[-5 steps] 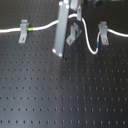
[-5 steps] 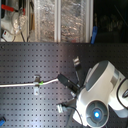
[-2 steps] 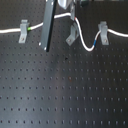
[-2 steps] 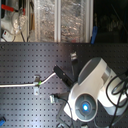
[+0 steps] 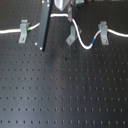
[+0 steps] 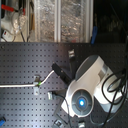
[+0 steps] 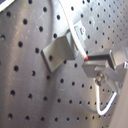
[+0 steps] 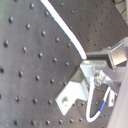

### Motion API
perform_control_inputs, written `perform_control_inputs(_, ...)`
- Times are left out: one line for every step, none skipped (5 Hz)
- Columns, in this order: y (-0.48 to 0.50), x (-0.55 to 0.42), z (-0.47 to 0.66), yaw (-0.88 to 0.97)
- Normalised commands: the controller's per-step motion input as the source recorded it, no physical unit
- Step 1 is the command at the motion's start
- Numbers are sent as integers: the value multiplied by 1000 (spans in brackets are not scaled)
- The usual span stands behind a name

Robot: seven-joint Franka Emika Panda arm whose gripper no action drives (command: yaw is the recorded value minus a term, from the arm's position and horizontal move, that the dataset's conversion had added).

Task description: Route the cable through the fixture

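The white cable (image 5: 11,32) runs from the first exterior view's left through the left fixture (image 5: 22,31). Past its green band (image 5: 31,28) it rises to my gripper (image 5: 64,10) at the top. It then drops past the middle fixture (image 5: 72,35), dips at its blue band (image 5: 89,46) and passes the right fixture (image 5: 102,33). My gripper looks shut on the cable. In the first wrist view the fingertips (image 7: 107,57) pinch the cable (image 7: 75,35) just beside a grey fixture (image 7: 61,48). The second wrist view shows the same cable (image 8: 60,25) and fixture (image 8: 74,91).
The black perforated board (image 5: 65,90) fills the first exterior view. In the second exterior view the white arm body (image 6: 87,87) covers the board's right. Shelves with clutter (image 6: 47,20) stand behind it. The cable (image 6: 20,85) enters there from the left.
My gripper has moved left, carrying the cable toward the left fixture. In the second exterior view the arm has swung toward the left.
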Motion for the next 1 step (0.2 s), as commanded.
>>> perform_control_inputs(0, 0, 17, 0)
